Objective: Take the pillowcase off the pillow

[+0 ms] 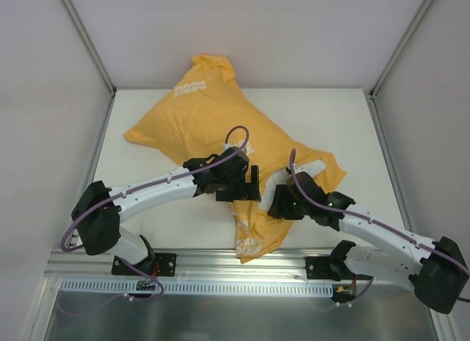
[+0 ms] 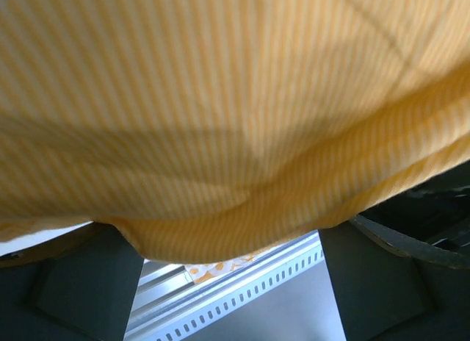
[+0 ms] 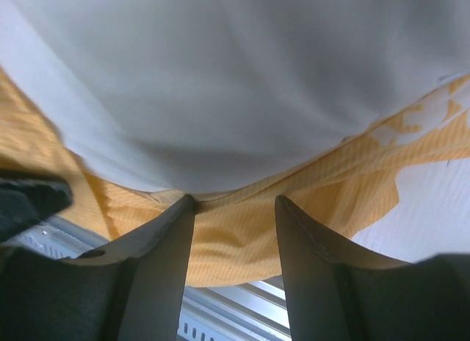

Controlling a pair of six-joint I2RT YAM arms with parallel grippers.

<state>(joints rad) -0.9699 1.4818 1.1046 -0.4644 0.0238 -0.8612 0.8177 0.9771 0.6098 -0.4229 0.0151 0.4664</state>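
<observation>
Pillowcase (image 1: 213, 128) cloth hangs slack across the gap between the left fingers (image 1: 248, 187), which stand wide apart and released, gripping nothing. The right fingers (image 1: 279, 207) are half drawn together, their tips against the seam where the white pillow (image 3: 220, 84) meets the orange cloth. Cloth shows in the gap, but whether they pinch it I cannot tell.

The left arm stretches from its base at the near left, low across the worktop (image 1: 338, 120), its wrist over the near middle of the bundle. The right arm comes in from the near right, bent low, its wrist at the bundle's near right corner. The two wrists sit near each other.

The stuffed pillowcase lies slantwise, its far end propped against the back wall, and a loose flap reaches the worktop's near edge by the metal rail (image 1: 242, 286). Bare worktop shows at the far right and near left, with walls on three sides.
</observation>
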